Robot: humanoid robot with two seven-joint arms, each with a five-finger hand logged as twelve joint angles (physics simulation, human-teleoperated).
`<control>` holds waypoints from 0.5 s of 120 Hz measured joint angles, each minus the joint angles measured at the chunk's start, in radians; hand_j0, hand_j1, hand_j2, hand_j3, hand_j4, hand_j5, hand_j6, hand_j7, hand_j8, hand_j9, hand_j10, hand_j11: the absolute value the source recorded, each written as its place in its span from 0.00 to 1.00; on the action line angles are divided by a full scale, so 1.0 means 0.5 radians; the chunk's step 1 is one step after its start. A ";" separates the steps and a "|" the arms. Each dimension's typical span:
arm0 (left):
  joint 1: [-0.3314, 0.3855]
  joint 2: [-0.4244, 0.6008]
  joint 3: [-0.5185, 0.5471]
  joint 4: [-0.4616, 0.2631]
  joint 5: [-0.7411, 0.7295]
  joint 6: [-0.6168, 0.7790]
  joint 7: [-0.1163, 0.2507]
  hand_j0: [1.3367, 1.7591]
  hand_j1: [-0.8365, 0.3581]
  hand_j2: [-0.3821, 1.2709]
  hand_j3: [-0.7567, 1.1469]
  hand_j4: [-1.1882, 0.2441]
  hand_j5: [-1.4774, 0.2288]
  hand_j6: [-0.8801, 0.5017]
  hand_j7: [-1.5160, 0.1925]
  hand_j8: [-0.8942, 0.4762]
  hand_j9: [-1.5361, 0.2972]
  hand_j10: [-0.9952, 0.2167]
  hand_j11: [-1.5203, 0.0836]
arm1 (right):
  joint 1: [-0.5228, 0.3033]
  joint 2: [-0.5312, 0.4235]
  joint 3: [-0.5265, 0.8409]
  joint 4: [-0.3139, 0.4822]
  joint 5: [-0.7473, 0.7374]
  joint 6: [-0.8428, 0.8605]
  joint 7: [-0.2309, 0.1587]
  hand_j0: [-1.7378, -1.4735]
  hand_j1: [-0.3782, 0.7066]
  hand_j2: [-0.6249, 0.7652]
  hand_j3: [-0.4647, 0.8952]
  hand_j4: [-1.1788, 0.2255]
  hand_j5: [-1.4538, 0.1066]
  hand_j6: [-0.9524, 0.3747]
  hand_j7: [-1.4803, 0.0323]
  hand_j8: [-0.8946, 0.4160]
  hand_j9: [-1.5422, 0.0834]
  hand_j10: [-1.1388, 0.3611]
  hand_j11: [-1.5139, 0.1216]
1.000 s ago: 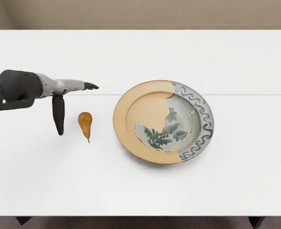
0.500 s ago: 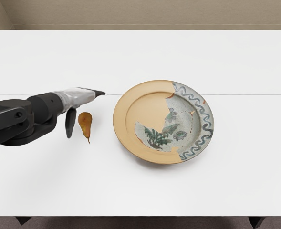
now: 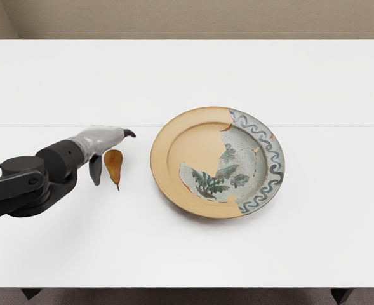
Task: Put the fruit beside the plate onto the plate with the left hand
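A small brown-orange pear (image 3: 113,165) lies on the white table just left of the plate (image 3: 180,149), stem pointing toward me. The plate is wide, ochre with a grey-blue patterned part, and holds nothing. My left hand (image 3: 107,149) comes in from the left edge and hovers over the pear's upper end. Its thumb (image 3: 95,169) hangs down on the pear's left side and a dark fingertip (image 3: 129,133) reaches past the pear's top. The fingers are spread and do not close on the fruit. The right arm is out of view.
The white table (image 3: 187,248) stretches across the view, with a faint seam running left to right behind the plate. The dark forearm (image 3: 21,187) lies low over the table's left part.
The left arm has dropped and swung nearer to me, and the hand has moved right and down. The thumb went from well left of the pear to right beside it.
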 joint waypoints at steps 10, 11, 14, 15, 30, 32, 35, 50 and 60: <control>-0.016 -0.008 0.035 0.001 0.003 0.000 0.000 0.76 0.81 0.26 0.40 0.70 0.72 0.50 0.74 0.51 0.70 0.66 0.80 | 0.000 0.000 0.000 0.000 0.000 0.000 0.000 0.30 0.03 0.45 0.34 0.84 0.93 0.72 0.98 0.68 0.95 0.76 0.93; -0.016 -0.009 0.038 0.001 0.003 0.000 0.000 0.76 0.80 0.26 0.40 0.69 0.72 0.50 0.74 0.51 0.70 0.66 0.79 | 0.000 0.000 0.000 0.000 0.000 0.000 0.000 0.30 0.03 0.45 0.34 0.84 0.93 0.72 0.98 0.68 0.95 0.76 0.93; -0.014 -0.014 0.045 0.001 0.003 0.000 0.000 0.76 0.80 0.26 0.40 0.69 0.72 0.49 0.74 0.51 0.70 0.66 0.79 | 0.000 0.000 0.000 0.000 0.000 0.000 0.000 0.30 0.03 0.45 0.34 0.84 0.93 0.72 0.98 0.68 0.95 0.76 0.93; -0.013 -0.016 0.047 0.002 0.003 -0.001 0.000 0.76 0.80 0.26 0.40 0.69 0.72 0.49 0.74 0.51 0.70 0.66 0.79 | 0.000 0.000 0.000 0.000 0.000 0.000 0.000 0.30 0.03 0.45 0.34 0.84 0.93 0.72 0.98 0.68 0.95 0.76 0.93; -0.010 -0.014 0.064 0.003 0.002 -0.004 0.000 0.76 0.78 0.26 0.40 0.68 0.70 0.48 0.72 0.49 0.69 0.64 0.77 | 0.000 0.000 0.000 0.000 0.002 0.000 0.000 0.30 0.03 0.45 0.34 0.84 0.93 0.72 0.98 0.68 0.95 0.76 0.93; -0.011 -0.012 0.065 0.003 0.002 -0.004 0.000 0.76 0.77 0.26 0.40 0.67 0.70 0.47 0.72 0.49 0.68 0.64 0.77 | 0.000 0.000 0.000 0.000 0.002 0.000 0.000 0.30 0.03 0.45 0.34 0.84 0.93 0.72 0.98 0.68 0.95 0.76 0.93; -0.014 -0.011 0.067 0.004 0.002 -0.004 0.000 0.76 0.77 0.26 0.40 0.67 0.69 0.47 0.72 0.48 0.68 0.63 0.77 | 0.000 0.000 0.000 0.000 0.002 0.000 0.000 0.30 0.03 0.45 0.34 0.84 0.93 0.72 0.98 0.68 0.95 0.76 0.93; -0.025 -0.011 0.070 0.008 -0.004 -0.029 0.000 0.76 0.71 0.27 0.40 0.63 0.65 0.43 0.67 0.44 0.64 0.58 0.72 | 0.000 0.000 0.000 0.000 0.003 -0.001 0.000 0.30 0.03 0.45 0.34 0.84 0.93 0.72 0.98 0.68 0.95 0.76 0.93; -0.025 -0.025 0.071 0.014 -0.006 -0.039 0.000 0.76 0.68 0.27 0.40 0.61 0.63 0.41 0.65 0.42 0.62 0.56 0.70 | 0.000 0.000 0.000 0.000 0.003 -0.001 0.000 0.30 0.03 0.45 0.34 0.84 0.93 0.72 0.98 0.68 0.95 0.76 0.93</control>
